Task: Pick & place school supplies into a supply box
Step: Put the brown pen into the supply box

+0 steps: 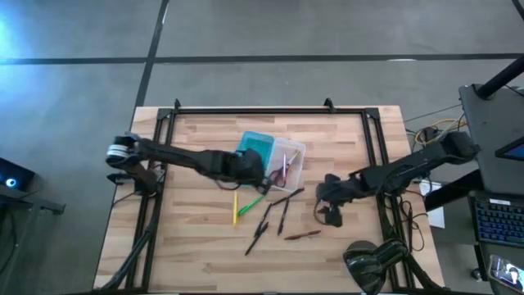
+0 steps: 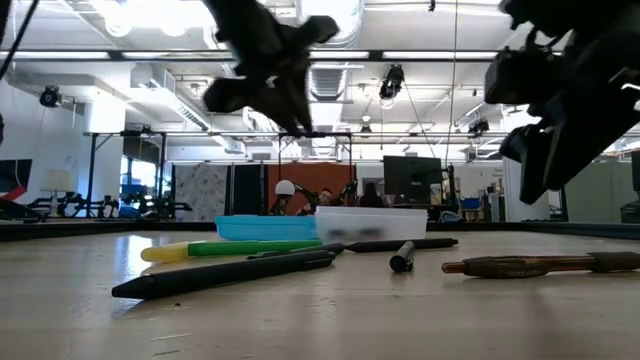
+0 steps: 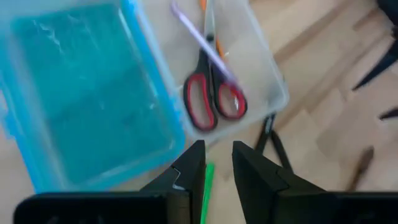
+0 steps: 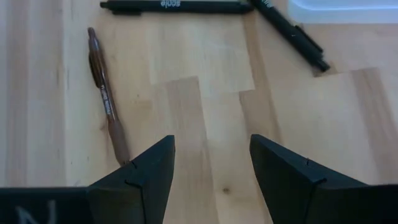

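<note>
The supply box lies open at the table's middle, its teal half point(image 1: 256, 147) beside its clear half point(image 1: 288, 164). Red-handled scissors point(image 3: 211, 93), a pink pen point(image 3: 202, 40) and an orange one point(image 3: 215, 45) lie in the clear half. My left gripper point(image 3: 217, 171) hovers just near of the box, open and holding nothing, with a green pen point(image 3: 206, 186) on the table below it. A yellow pen point(image 1: 235, 209), four dark pens point(image 1: 282, 217) and a brown pen point(image 4: 106, 93) lie on the wood. My right gripper point(image 4: 211, 168) hangs open above the table, beside the brown pen.
A black metal frame point(image 1: 246, 111) runs along the table's far and side edges. A dark device point(image 1: 368, 262) sits at the near right corner. A desk with a keyboard point(image 1: 495, 221) stands off the right edge. Bare wood lies near of the pens.
</note>
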### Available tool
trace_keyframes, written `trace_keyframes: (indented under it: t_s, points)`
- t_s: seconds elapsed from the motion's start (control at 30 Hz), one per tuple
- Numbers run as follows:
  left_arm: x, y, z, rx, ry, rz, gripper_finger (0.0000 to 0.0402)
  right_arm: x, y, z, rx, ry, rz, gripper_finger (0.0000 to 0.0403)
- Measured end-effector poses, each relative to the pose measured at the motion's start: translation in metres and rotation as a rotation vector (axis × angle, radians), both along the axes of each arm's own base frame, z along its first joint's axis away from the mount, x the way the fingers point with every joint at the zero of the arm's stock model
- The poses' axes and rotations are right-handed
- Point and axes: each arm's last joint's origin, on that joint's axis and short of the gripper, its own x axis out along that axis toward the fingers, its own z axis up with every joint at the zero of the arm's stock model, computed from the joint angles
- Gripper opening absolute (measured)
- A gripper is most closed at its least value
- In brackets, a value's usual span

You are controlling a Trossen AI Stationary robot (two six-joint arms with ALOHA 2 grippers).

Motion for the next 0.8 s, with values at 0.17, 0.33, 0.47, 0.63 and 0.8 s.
trace_keyframes:
  t_s: [0.17, 0.33, 0.47, 0.63, 0.8]
  points:
    - [-0.040, -0.008, -0.014, -0.048, -0.109, -0.009, 0.0065, 0.032, 0.012, -0.006, 0.022, 0.076, 0.062, 0.0201]
    - [-0.074, -0.009, -0.020, -0.076, -0.167, -0.011, 0.0065, 0.061, 0.029, -0.008, 0.029, 0.178, 0.175, 0.0201]
    - [-0.093, -0.006, -0.022, -0.075, -0.184, -0.014, 0.0065, 0.074, 0.048, -0.009, -0.046, 0.238, 0.238, 0.0201]
    - [-0.104, -0.004, -0.025, -0.048, -0.184, -0.026, 0.0065, 0.086, 0.074, -0.012, -0.112, 0.243, 0.258, 0.0201]
    - [-0.106, -0.004, -0.026, -0.041, -0.185, -0.034, 0.0065, 0.096, 0.086, -0.027, -0.137, 0.296, 0.208, 0.0201]
